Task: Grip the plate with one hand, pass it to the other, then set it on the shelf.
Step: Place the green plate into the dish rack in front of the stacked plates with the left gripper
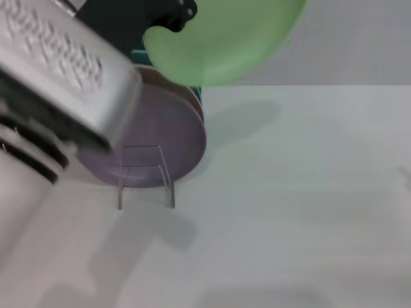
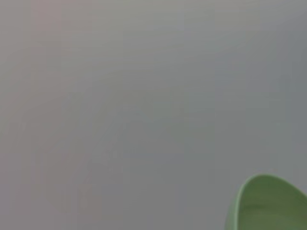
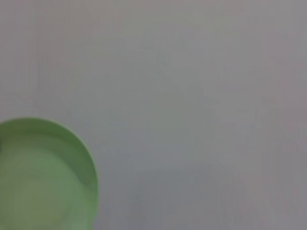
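Nearest you, the thin wire shelf [image 1: 146,176] stands on the smooth pale tabletop [image 1: 295,212], its looped front bare. Behind it a matte lilac plate [image 1: 160,138] leans upright. At twelve o'clock, your left pincer [image 1: 168,18] clamps the round mint-green plate [image 1: 225,38] aloft by its rim. Your right pincer is out of sight.

Plate [image 1: 225,42]: matt, smooth pale green. Shelf [image 1: 146,174]: thin shiny metal wire. Lilac plate [image 1: 164,138]: matt. Table [image 1: 302,212]: smooth, matt white.
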Tool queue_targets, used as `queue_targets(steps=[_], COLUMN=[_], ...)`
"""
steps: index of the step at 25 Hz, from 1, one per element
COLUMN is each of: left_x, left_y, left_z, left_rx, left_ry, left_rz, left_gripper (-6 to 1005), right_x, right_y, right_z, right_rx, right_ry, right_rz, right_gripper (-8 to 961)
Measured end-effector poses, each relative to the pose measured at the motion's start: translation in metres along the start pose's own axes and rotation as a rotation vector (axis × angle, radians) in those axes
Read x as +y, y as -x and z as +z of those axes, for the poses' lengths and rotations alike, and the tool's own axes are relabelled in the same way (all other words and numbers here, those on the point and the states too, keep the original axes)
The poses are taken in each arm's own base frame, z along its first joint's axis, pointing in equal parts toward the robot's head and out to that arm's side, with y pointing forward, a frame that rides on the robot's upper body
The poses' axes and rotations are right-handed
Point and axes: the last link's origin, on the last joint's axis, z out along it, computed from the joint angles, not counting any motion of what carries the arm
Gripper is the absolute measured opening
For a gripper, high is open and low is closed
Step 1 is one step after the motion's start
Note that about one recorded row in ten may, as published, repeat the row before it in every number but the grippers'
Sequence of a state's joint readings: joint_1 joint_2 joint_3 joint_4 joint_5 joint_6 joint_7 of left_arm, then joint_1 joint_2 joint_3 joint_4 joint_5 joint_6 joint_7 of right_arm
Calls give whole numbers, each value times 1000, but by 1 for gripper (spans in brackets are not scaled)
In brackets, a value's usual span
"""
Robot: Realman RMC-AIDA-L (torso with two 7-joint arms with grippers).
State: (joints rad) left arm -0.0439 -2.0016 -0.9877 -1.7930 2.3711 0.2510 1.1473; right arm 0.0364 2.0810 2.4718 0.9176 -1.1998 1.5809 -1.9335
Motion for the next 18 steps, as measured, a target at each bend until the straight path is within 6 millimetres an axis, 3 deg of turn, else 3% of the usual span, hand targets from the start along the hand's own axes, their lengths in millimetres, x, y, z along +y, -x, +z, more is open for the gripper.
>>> queue_targets(steps=[4, 9, 14, 18], left_x=[5, -4, -26, -31], left_y=[5, 29, 74, 112], left_z=[-12, -41, -61, -66], left_rx=[104, 336, 383, 332], left_ry=[-118, -202, -186, -113], left_rz=[75, -66, -288, -323], left_gripper=[72, 70, 71, 71], right_x=[0, 0, -1, 0], right_y=[0, 1, 2, 2], right_z=[1, 2, 4, 10], right_rx=[-1, -2, -11, -19], right_ry=[2, 3, 8, 21], right_rz=[-1, 2, 4, 2], right_gripper=[664, 664, 664, 664])
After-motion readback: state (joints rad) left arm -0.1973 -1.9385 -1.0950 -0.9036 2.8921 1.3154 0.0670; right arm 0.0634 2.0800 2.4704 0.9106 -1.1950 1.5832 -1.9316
